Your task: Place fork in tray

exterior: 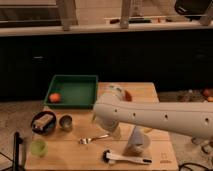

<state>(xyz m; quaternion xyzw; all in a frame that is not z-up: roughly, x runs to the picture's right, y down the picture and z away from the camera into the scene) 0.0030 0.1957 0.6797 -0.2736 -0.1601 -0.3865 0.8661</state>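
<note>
Wooden surface (70,157) carries: black bowl (43,123) at left, a pale item inside; metal cup (66,122) just beside it; green item (39,147) near the front-left corner; white-handled tool (125,159) lying flat at front. Small orange round item (55,97) sits back left. Orange bowl (124,93) at back, partly hidden. Gripper (136,144) hangs well above the table just behind that tool.

Light wooden rectangular bench (70,152), centre of view. Long dark cabinet front (150,55) at 12 o'clock, with a pale countertop strip (40,30) along its top. Grey upright posts (66,12) at 11 and 1 o'clock. Speckled beige floor (15,110) at 9 o'clock. End effector (136,144) well above the bench, 5 o'clock.
</note>
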